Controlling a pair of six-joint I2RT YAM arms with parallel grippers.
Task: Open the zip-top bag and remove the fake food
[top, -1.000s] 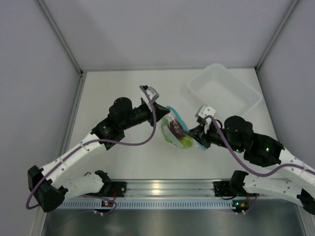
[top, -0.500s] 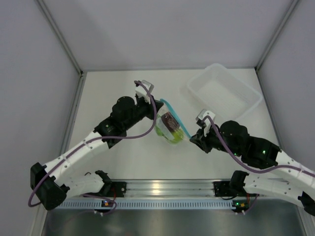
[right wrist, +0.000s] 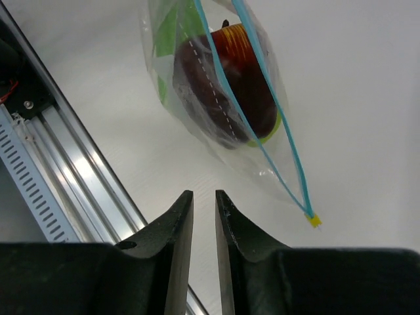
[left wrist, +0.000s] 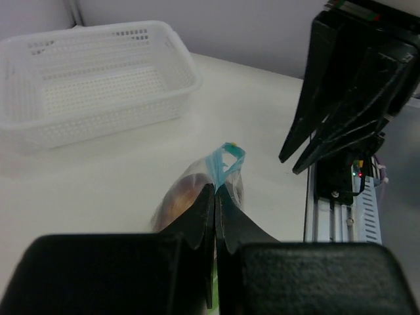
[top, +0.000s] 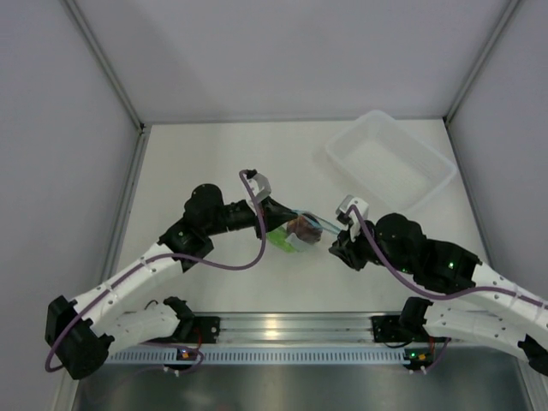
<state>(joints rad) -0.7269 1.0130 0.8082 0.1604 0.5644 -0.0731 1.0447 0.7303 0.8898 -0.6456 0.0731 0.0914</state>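
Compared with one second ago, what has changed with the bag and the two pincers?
The right pincer let go of the zip-top bag and now stands slightly open, empty, apart from it. The left pincer shifted the bag a little toward the robot's base. Unchanged: the left pincer's grip, the fake food inside, the white tray.

Clear crinkly zip-top bag (top: pixel 300 233), plastic fruits (right wrist: pixel 230 92) inside, sits between left fingers (left wrist: pixel 197 223) and right fingers (right wrist: pixel 177 223); the white perforated plastic basket (top: pixel 387 163) stands beyond the right fingers.
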